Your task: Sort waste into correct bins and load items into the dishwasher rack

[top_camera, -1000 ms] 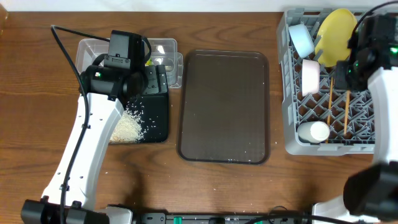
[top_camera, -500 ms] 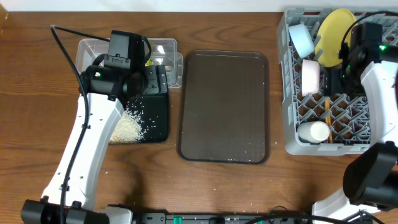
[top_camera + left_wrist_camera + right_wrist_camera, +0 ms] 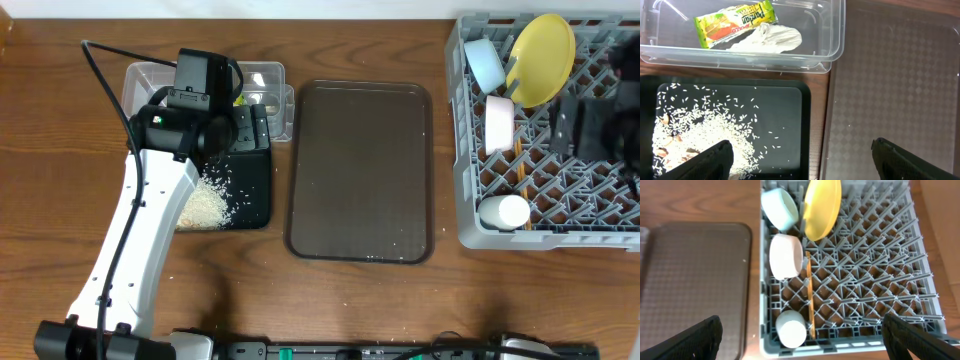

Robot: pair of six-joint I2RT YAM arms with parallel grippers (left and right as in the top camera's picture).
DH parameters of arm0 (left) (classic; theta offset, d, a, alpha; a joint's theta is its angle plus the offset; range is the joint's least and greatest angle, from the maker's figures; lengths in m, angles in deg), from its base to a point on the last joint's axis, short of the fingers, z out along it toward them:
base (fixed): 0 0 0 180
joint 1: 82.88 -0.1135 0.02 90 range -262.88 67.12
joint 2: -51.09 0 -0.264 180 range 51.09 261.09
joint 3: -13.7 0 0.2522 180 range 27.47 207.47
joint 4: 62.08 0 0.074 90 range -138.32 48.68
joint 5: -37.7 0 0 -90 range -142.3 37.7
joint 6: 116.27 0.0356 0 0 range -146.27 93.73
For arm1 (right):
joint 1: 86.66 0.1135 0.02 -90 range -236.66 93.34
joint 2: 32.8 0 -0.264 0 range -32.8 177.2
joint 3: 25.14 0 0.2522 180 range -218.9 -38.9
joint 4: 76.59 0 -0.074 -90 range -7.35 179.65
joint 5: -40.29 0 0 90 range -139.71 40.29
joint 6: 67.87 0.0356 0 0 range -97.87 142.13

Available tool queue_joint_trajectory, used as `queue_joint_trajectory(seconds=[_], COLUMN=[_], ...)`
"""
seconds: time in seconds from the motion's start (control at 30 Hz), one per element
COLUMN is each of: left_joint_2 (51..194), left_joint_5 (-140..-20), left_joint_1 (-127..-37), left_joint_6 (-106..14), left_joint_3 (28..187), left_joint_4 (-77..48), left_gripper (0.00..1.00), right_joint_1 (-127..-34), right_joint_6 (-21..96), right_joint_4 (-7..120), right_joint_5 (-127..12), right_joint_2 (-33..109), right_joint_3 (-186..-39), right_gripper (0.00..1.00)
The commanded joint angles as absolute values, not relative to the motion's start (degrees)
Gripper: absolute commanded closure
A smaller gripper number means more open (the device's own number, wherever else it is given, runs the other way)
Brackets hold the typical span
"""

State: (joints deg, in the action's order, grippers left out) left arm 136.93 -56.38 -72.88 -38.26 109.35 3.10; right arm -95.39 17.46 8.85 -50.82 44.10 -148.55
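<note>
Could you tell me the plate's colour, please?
The plate is yellow, clearest in the right wrist view.

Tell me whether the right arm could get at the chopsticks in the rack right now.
Probably yes. The right gripper hangs open above the dishwasher rack, and the chopsticks lie uncovered on its grid beside the white bowl. They sit low between pegs, so the pinch may be fiddly.
</note>
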Motion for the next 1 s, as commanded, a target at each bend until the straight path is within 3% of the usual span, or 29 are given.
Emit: queue_joint_trajectory(seconds=[0.0,0.27,0.4,0.7,0.97], left_joint_2=[137.2,137.2,137.2,137.2,137.2], left_joint_5=[-55.7,-55.7,-55.7,-55.7,-55.7], left_joint_1=[-73.1,-73.1,-73.1,-73.1,-73.1], left_joint_6=[-38.4,-38.4,-38.4,-38.4,-38.4], left_joint_3=[109.0,109.0,109.0,109.0,109.0], left_joint_4=[3.3,3.3,3.3,3.3,3.3], left_gripper=[0.10,0.09,0.10,0.09,0.09], right_joint_1=[-94.9,-96.1,-96.1,-93.3,-89.5], right_joint_6=[16.4,19.5,21.9,32.1,32.4], right_joint_4=[6.6,4.2,17.2,49.4,72.0], right_joint_5=[-50.7,-44.2,-47.6,-52.4,-53.2], right_joint_2=[42.0,32.6,24.8,2.7,-15.0], right_joint_3=[-148.5,-145.5,-134.5,-94.3,-61.2], right_gripper=[0.01,0.01,0.01,0.01,0.01])
